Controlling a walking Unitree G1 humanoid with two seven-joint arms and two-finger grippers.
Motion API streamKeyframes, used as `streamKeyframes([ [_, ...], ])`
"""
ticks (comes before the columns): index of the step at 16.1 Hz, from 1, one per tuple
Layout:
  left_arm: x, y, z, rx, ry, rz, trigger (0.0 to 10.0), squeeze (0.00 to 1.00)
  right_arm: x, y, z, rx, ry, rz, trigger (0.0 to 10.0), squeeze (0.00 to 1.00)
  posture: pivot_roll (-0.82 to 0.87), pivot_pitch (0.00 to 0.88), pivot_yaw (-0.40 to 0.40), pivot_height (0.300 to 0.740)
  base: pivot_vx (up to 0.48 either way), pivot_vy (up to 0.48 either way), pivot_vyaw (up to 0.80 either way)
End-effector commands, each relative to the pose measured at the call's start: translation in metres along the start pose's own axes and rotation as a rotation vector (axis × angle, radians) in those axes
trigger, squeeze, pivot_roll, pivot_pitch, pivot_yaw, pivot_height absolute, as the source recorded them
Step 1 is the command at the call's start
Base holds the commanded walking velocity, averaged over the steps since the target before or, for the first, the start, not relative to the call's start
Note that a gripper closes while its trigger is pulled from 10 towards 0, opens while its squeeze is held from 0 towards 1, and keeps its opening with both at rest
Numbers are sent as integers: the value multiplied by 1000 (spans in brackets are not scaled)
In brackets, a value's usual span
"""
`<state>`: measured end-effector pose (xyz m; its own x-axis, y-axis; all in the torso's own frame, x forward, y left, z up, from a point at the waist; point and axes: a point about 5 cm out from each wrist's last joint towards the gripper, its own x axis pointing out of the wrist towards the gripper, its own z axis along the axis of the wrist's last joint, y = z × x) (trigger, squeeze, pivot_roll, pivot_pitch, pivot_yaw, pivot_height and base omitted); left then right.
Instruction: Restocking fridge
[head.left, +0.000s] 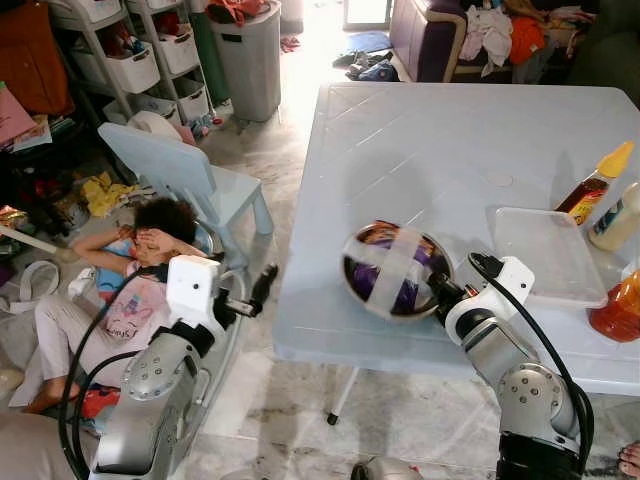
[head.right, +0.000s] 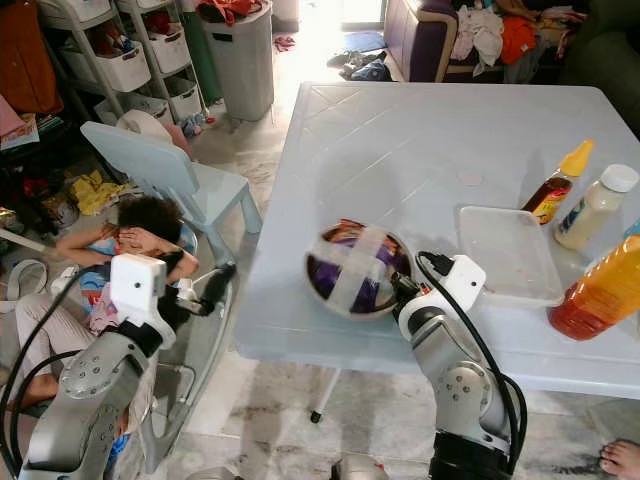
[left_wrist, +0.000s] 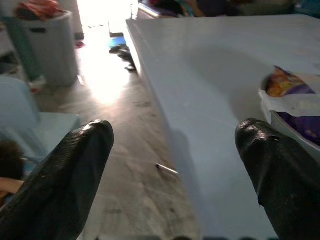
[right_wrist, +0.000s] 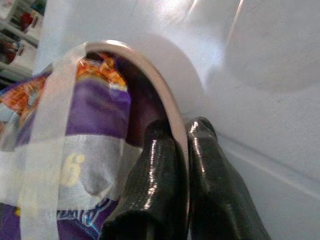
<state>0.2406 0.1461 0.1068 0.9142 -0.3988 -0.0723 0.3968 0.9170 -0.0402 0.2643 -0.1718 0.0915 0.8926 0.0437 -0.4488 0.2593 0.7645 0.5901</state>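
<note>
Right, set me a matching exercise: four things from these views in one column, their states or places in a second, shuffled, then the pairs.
Things:
1. round metal bowl taped over purple packets
2. right tool
3. left tool
4. clear rectangular plastic lid

States:
A. open, off the table's left edge
B. lying flat beside the sauce bottles
C. shut on the bowl's rim
D. near the pale blue plastic table's front edge, held by its rim

Pairs: 1-D, 2-C, 3-A, 4-B

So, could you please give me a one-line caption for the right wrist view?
Right gripper pinches the rim of a taped metal bowl holding purple snack packets on the white table.
</note>
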Motion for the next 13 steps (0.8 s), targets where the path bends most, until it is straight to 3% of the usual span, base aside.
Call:
streamKeyframes([
  [1, -1, -4, 1, 4, 6, -49, 10000, 0, 5, 7, -18, 74, 58, -8, 0, 0, -20, 0, 13, 740, 0, 0, 0],
  [8, -1, -8, 0, 19, 8, -67, 10000, 0, 7, -2, -14, 144, 26, -74, 0, 0, -22, 0, 15, 740, 0, 0, 0],
  [9, -1, -8, -1, 19, 8, -66, 10000, 0, 7, 1, -11, 117, 4, -49, 0, 0, -25, 0, 17, 740, 0, 0, 0],
  [12, 1, -10, -6, 11, 16, -57, 10000, 0, 0, 21, 17, -15, -219, 56, 0, 0, -33, 0, 33, 740, 0, 0, 0],
  [13, 1, -10, -6, 9, 18, -53, 10000, 0, 0, 23, 18, -33, -231, 64, 0, 0, -36, 0, 37, 740, 0, 0, 0],
])
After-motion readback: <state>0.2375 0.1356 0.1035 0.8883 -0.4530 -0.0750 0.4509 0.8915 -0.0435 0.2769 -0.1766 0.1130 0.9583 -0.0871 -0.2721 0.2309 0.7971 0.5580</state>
